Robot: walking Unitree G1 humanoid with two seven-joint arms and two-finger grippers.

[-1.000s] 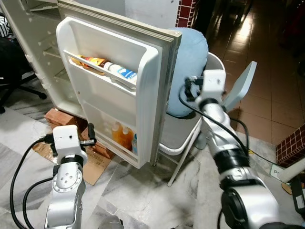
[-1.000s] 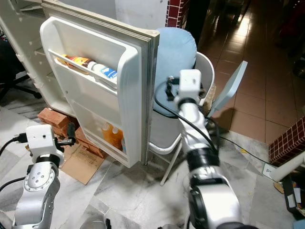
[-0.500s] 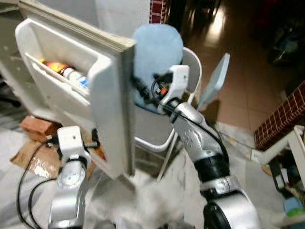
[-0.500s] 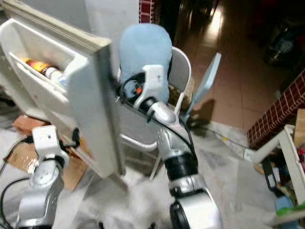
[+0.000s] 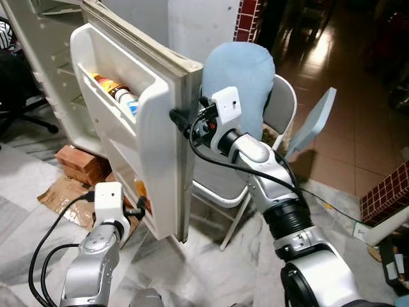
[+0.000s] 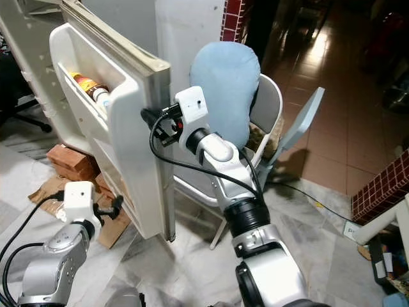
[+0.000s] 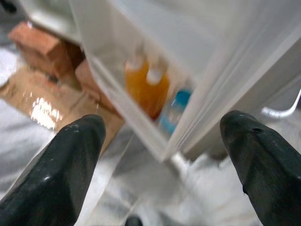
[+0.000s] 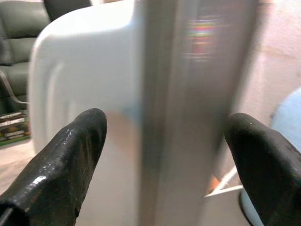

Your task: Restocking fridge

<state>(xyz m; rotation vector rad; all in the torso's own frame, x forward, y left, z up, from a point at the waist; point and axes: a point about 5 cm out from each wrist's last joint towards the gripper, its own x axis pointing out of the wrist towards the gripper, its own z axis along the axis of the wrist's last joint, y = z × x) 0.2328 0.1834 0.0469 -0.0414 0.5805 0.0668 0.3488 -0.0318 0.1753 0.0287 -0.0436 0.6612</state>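
Observation:
The white fridge door (image 5: 160, 147) stands open, seen nearly edge-on. Its upper shelf holds a sauce bottle (image 5: 108, 84) and a white bottle with a blue label (image 5: 130, 102). In the lower shelf stand two orange bottles (image 7: 146, 87) and a blue-capped bottle (image 7: 173, 110). My right gripper (image 5: 179, 118) is open at the door's free edge, one finger (image 8: 66, 155) on each side of that edge. My left gripper (image 5: 142, 208) is open low down, close to the door's bottom corner.
The fridge body (image 5: 45, 38) stands at the back left on bricks (image 5: 77, 163), with cardboard (image 5: 61, 195) on the marble floor. Right behind the door is a white chair (image 5: 284, 109) with a blue cushion (image 5: 246, 83) and a pale blue panel (image 5: 313, 125).
The camera shifted a little and came back. The door has swung from showing its inner face to nearly edge-on. My right gripper moved from beside the cushion to the door's edge. My left gripper is nearer the door's bottom.

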